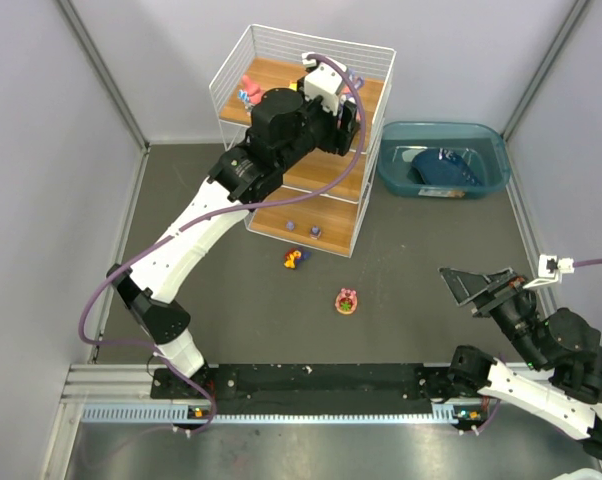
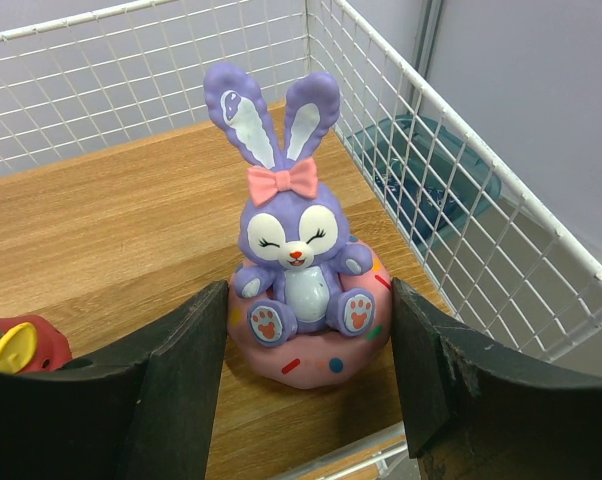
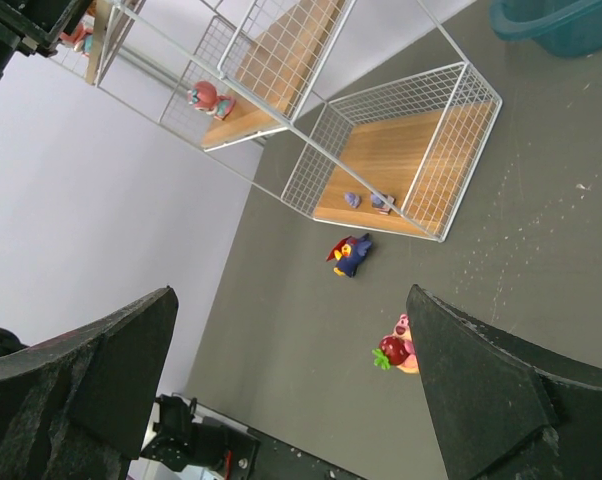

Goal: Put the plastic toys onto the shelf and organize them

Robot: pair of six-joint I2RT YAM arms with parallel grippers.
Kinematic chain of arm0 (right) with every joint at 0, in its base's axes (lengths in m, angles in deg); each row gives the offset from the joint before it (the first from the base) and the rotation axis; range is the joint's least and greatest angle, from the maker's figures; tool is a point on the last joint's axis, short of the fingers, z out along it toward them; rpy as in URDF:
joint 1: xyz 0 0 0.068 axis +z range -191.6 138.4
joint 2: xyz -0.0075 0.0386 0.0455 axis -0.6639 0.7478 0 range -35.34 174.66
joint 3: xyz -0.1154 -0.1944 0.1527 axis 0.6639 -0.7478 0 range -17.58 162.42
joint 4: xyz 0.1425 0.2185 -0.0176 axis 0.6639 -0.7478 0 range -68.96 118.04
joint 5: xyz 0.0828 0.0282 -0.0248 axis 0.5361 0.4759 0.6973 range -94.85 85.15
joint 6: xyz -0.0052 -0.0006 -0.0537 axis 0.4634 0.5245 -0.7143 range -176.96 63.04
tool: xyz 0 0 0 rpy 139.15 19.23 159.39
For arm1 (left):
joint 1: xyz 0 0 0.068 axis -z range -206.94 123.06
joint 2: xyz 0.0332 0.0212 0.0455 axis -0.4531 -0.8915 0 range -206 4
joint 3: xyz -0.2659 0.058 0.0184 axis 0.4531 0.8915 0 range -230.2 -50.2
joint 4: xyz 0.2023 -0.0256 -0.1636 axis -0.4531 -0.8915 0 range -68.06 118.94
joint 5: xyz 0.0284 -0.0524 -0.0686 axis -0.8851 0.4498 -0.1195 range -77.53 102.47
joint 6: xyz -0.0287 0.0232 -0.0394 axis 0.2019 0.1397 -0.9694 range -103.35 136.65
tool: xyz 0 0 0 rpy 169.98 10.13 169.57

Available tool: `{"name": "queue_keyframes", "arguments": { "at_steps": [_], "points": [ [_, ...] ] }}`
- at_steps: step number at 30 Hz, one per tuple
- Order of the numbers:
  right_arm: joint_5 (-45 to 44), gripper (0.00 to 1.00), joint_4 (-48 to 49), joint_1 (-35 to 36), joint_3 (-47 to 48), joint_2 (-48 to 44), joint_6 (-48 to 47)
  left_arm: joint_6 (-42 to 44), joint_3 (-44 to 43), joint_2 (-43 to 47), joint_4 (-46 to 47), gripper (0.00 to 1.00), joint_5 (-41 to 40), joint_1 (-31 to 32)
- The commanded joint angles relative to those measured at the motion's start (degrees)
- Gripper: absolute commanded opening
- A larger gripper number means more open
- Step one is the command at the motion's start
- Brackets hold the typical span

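Standing upright at frame centre on shelf top tier, purple bunny sits between left pincer fingers; gripped or freed, cannot tell. Best: spread wide, retreat straight, avoid tipping; right pincer released.

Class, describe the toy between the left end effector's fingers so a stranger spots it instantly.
On the top tier of the white wire shelf sits a bunny in a pink ring. Unlike the red toy beside it, it is purple and long-eared.
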Motion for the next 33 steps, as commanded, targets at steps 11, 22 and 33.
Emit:
{"name": "queue_keyframes", "arguments": {
  "at_steps": [11,22,33],
  "points": [
    [-0.57,0.99,-0.62,-0.45,0.74,-3.26,-0.16,-0.29,0.83,1.78,5.15,0.46,-0.26,-0.27],
    [-0.48,0.99,-0.71,-0.45,0.74,-3.35,0.01,-0.03,1.8,2.13,5.41,0.58,-0.61,-0.27],
    [-0.39,0.99,-0.71,-0.45,0.65,-3.43,0.19,0.06,1.97,2.31,5.42,0.66,-1.05,-0.27]
  ]
}}
